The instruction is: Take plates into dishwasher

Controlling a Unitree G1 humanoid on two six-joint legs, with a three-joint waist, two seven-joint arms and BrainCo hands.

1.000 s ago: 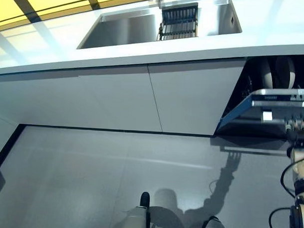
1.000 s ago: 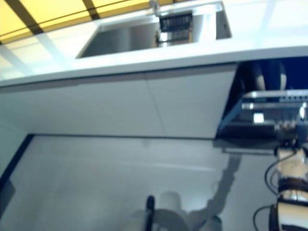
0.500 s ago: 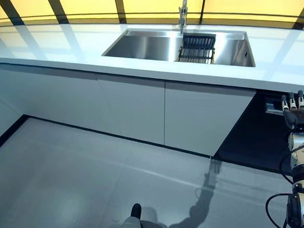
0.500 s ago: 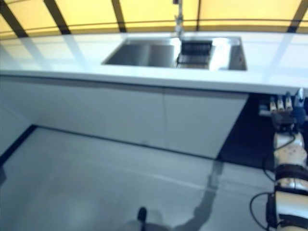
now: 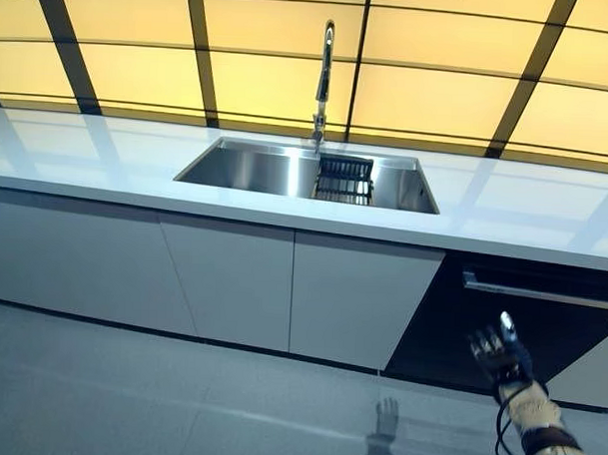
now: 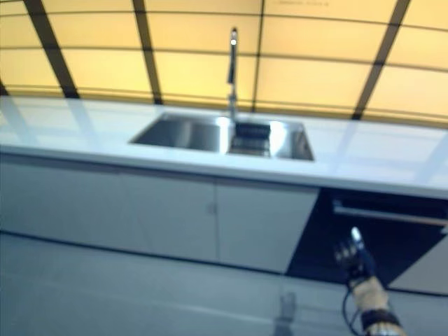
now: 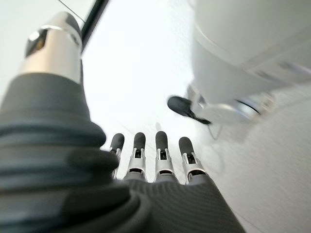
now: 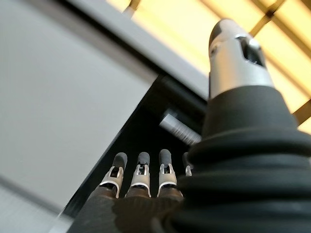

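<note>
We are seeing bare floor (image 5: pixel 129 381) stretching before the cabinets (image 5: pixel 232 285), dishwasher (image 5: pixel 526 315) front standing closed, our right hand (image 5: pixel 501 352) hovering before it, fingers extended, holding nothing, left hand (image 7: pixel 155 160) likewise hanging open.

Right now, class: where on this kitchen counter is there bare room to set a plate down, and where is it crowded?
The white counter is bare on both sides of the sink: a long stretch on its left, and another above the dark dishwasher front. The only crowded spot is the sink's right end, under the tap, where a dark rack sits. The right hand hangs open, low before the dishwasher.
</note>
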